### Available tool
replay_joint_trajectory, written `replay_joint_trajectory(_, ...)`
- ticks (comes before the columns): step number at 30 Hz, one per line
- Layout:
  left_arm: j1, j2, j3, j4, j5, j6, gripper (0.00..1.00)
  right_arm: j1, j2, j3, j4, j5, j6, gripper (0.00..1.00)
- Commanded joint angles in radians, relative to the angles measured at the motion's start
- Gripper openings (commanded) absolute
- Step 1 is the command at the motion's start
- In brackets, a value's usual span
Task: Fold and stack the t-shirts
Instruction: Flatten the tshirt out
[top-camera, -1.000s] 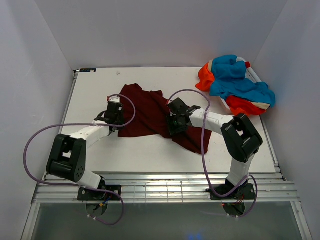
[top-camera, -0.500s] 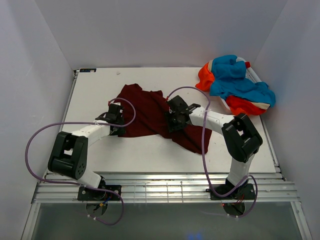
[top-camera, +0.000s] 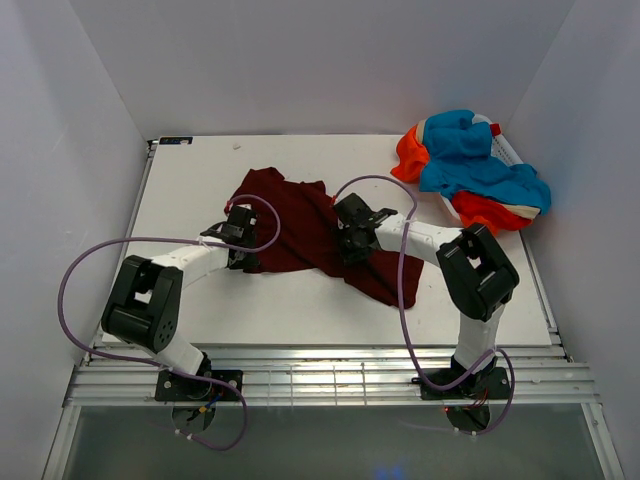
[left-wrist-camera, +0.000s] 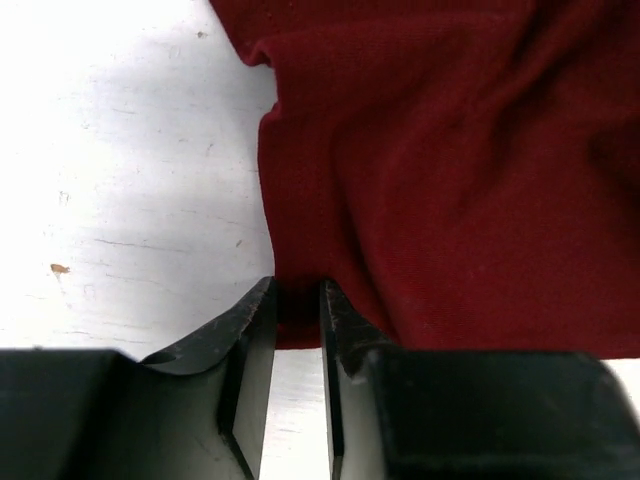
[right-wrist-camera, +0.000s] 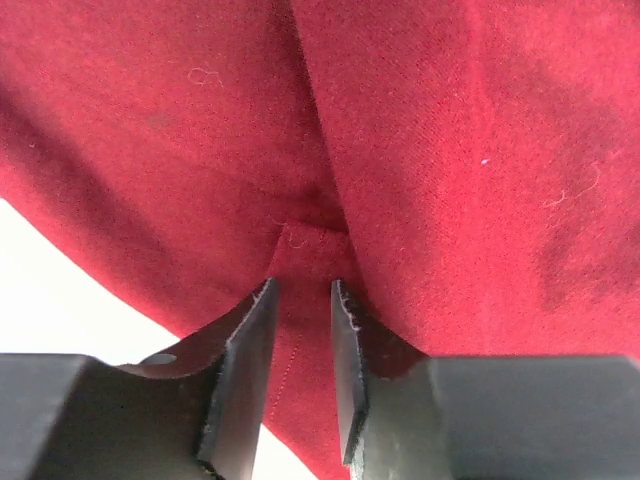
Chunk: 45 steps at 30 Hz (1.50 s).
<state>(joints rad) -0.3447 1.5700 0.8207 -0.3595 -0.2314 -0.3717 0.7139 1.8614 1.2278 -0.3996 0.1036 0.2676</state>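
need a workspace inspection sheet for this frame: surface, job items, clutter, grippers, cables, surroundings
Surface: white table, scuffed, a few tiny specks.
Job's things: maroon t-shirt lying crumpled mid-table; orange and turquoise t-shirts heaped unfolded at the far right corner.
Clutter: only a small dark mark near the far edge.
Grippers: left gripper closing on the maroon t-shirt at its edge; right gripper closing on a fold of it.
Cables: purple cables loop from both arms; the right one crosses above the shirt.
Surroundings: white walls on three sides; metal rail at the near edge.
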Motion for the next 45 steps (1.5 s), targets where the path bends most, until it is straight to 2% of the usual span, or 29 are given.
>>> replay_joint_trajectory(1,-0.005,0.035,-0.005,-0.044,-0.031,-0.012,0.33,0.006,0.025,-0.016,0.016,0.021,-0.016,0.29)
replay_joint_trajectory(2,-0.005,0.030,-0.006,-0.045,-0.037,-0.013,0.29,0.004,0.028,-0.017,0.019,0.021,-0.019,0.24)
replay_joint_trajectory(8,-0.005,0.025,-0.005,-0.053,-0.054,-0.012,0.20,0.004,0.044,-0.013,0.021,0.019,-0.022,0.10)
replay_joint_trajectory(11,-0.005,0.019,-0.006,-0.056,-0.057,-0.015,0.17,0.004,0.030,-0.010,0.012,0.027,-0.022,0.09)
replay_joint_trajectory(13,-0.005,0.013,-0.008,-0.056,-0.057,-0.015,0.17,0.004,0.015,0.009,-0.004,0.037,-0.022,0.19)
replay_joint_trajectory(15,-0.007,0.007,-0.008,-0.058,-0.057,-0.019,0.18,0.005,0.005,0.028,-0.021,0.050,-0.022,0.36)
replay_joint_trajectory(17,-0.005,0.007,-0.008,-0.059,-0.057,-0.021,0.18,0.005,0.013,0.042,-0.027,0.062,-0.028,0.45)
replay_joint_trajectory(19,-0.005,0.013,-0.005,-0.062,-0.057,-0.021,0.18,0.004,0.027,0.062,-0.030,0.061,-0.033,0.49)
replay_joint_trajectory(31,-0.005,-0.002,-0.008,-0.078,-0.062,-0.024,0.19,0.004,0.145,0.118,-0.038,0.065,-0.053,0.55)
replay_joint_trajectory(33,-0.007,0.002,-0.006,-0.079,-0.062,-0.023,0.18,0.004,0.157,0.111,-0.036,0.064,-0.056,0.53)
replay_joint_trajectory(34,-0.005,0.004,-0.003,-0.079,-0.060,-0.022,0.17,0.004,0.162,0.104,-0.035,0.065,-0.056,0.48)
replay_joint_trajectory(35,-0.007,0.007,-0.003,-0.081,-0.062,-0.021,0.17,0.004,0.163,0.087,-0.027,0.067,-0.056,0.30)
replay_joint_trajectory(36,-0.005,0.007,-0.003,-0.081,-0.063,-0.022,0.16,0.004,0.163,0.079,-0.025,0.074,-0.053,0.20)
replay_joint_trajectory(38,-0.005,0.001,0.000,-0.085,-0.069,-0.022,0.15,0.004,0.148,0.062,-0.022,0.085,-0.047,0.08)
replay_joint_trajectory(43,-0.005,-0.025,-0.002,-0.101,-0.083,-0.027,0.13,0.004,0.082,0.074,-0.056,0.140,-0.070,0.08)
replay_joint_trajectory(45,-0.005,-0.053,0.017,-0.136,-0.091,-0.041,0.12,0.004,0.061,0.114,-0.119,0.160,-0.076,0.08)
